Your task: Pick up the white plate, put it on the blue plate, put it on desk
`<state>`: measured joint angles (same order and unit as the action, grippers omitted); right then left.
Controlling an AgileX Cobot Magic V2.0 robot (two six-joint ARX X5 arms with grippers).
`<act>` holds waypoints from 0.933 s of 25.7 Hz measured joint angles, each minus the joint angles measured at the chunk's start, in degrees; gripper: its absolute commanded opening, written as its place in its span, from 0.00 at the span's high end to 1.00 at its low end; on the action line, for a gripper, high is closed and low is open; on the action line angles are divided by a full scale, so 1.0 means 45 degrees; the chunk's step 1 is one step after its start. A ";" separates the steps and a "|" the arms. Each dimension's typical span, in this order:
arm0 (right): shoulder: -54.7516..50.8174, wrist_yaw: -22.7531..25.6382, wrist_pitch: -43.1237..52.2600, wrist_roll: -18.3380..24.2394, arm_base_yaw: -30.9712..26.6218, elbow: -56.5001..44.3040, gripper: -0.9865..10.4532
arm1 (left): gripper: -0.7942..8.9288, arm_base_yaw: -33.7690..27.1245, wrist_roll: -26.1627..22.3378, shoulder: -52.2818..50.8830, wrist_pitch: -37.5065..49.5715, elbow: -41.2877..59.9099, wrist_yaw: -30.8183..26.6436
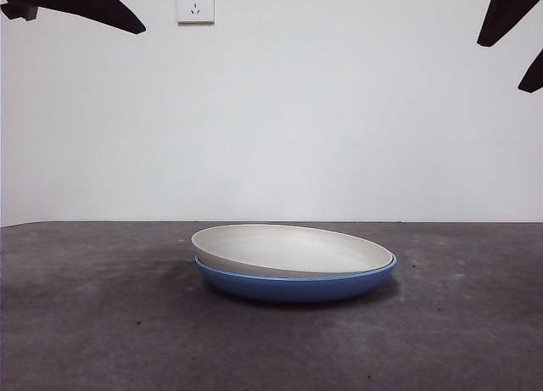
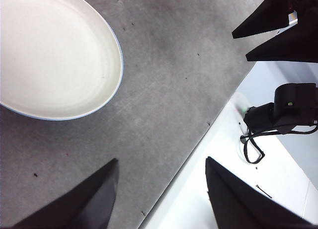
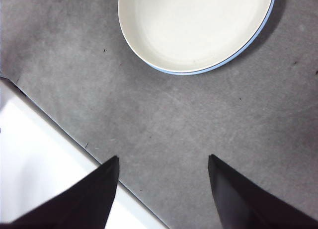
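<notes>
The white plate (image 1: 293, 249) lies nested in the blue plate (image 1: 297, 285) on the desk (image 1: 102, 323), tilted a little, near the middle. In the left wrist view the white plate (image 2: 52, 55) shows with only a thin blue plate rim (image 2: 119, 52) around it; the right wrist view shows the same white plate (image 3: 194, 25) and blue plate edge (image 3: 251, 41). My left gripper (image 2: 161, 189) is open and empty, high above the desk's edge. My right gripper (image 3: 163, 189) is open and empty, high above the desk, apart from the plates.
A white wall with a socket (image 1: 195, 4) stands behind the desk. Black arm tips show at the top left corner (image 1: 76, 2) and the top right corner (image 1: 513, 26). The other arm's jaws (image 2: 278, 30) and a black camera (image 2: 285, 110) show past the desk's edge (image 2: 198, 139).
</notes>
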<state>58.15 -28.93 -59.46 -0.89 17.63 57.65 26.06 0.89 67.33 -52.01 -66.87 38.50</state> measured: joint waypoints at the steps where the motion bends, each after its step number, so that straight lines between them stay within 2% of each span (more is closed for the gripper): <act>1: 0.0000 0.0000 0.0000 0.0029 0.0000 0.0000 0.66 | 0.63 0.0000 0.0000 0.0000 0.0000 0.0000 0.0005; 10: 0.0000 0.0000 0.0073 0.0155 0.0000 0.0000 0.67 | 0.65 0.0000 0.0000 0.0000 0.0005 0.0000 0.0000; 11: 0.0000 0.0000 0.0073 0.0155 0.0000 0.0000 0.68 | 0.68 0.0000 0.0000 0.0000 0.0000 0.0000 0.0000; 13: 0.0000 0.0000 0.0068 0.0155 0.0000 0.0000 0.81 | 0.87 0.0000 -0.0019 0.0000 0.0005 0.0000 0.0000; 14: 0.0000 0.0000 0.0068 0.0165 0.0000 0.0000 0.89 | 0.91 0.0000 -0.0034 0.0000 0.0005 0.0000 0.0000; 24: 0.0000 0.0000 0.0573 0.0500 0.0000 0.0000 0.91 | 0.90 0.0000 -0.0034 0.0000 0.0005 0.0000 0.0005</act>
<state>58.15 -28.93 -56.88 1.37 17.63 57.65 26.06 0.73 67.33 -51.99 -66.87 38.52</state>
